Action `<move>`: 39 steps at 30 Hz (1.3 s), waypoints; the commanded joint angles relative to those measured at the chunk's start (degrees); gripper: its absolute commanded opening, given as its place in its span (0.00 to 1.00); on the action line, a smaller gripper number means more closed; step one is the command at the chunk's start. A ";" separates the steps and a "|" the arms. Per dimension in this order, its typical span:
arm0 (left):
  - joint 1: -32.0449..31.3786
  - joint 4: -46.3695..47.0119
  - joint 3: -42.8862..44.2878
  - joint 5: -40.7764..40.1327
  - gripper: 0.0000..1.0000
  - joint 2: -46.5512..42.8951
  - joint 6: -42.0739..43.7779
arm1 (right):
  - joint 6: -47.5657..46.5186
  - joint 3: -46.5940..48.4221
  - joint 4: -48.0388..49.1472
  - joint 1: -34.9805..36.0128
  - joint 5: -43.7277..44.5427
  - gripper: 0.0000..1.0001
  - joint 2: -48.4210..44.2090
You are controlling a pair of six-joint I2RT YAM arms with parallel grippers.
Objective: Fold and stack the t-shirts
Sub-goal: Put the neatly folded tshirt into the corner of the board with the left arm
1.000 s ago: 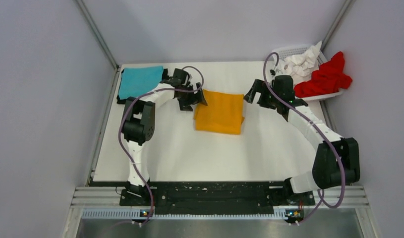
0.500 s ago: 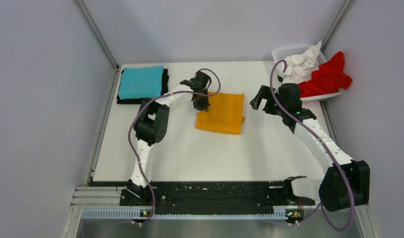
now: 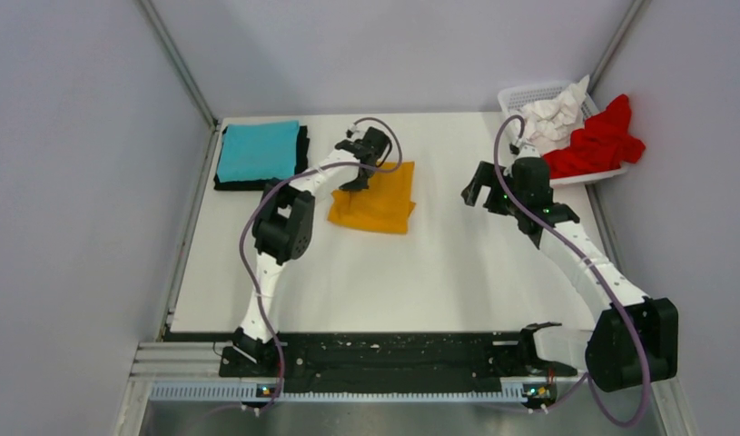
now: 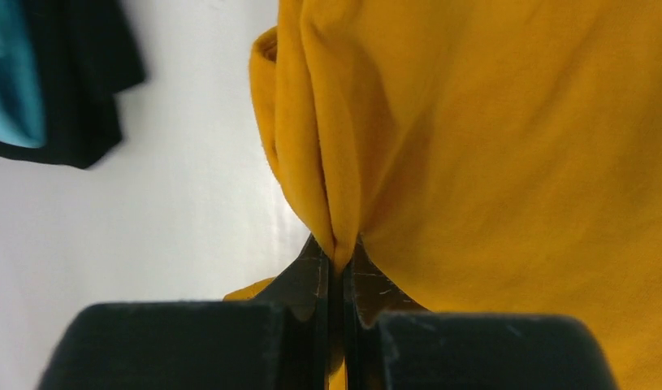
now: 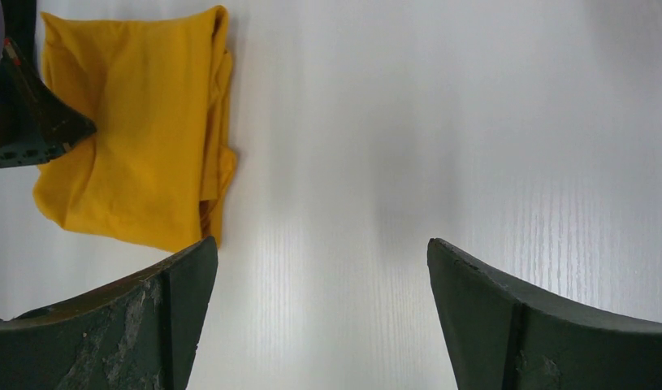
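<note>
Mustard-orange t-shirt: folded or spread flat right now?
Folded. The mustard-orange t-shirt lies as a compact rectangle with stacked layers along one edge; the left end effector is shut on its edge.

Black t-shirt mostly beneath the turquoise t-shirt; mustard-orange t-shirt partly beyond the left wrist view's edges.

Change over the last second: the mustard-orange shirt has slid left across the counter, closer to the turquoise shirt. The left jaws, earlier at the shirt's left corner, now pinch its bunched edge shut. The right jaws have eased slightly nearward, so their gap to the shirt is wider.
</note>
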 commanded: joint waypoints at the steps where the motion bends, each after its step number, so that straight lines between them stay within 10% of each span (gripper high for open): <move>1: 2.87 2.82 1.49 -13.10 0.00 -5.99 9.47 | -1.27 0.11 1.40 -0.26 1.56 0.99 -2.43; 19: 10.64 16.66 3.40 -21.84 0.00 -15.65 33.21 | -2.49 0.29 0.07 -0.30 5.81 0.99 -3.31; 39: 15.27 16.14 13.50 -14.46 0.00 -16.40 34.51 | -2.94 1.04 -0.25 -0.24 8.35 0.99 -2.15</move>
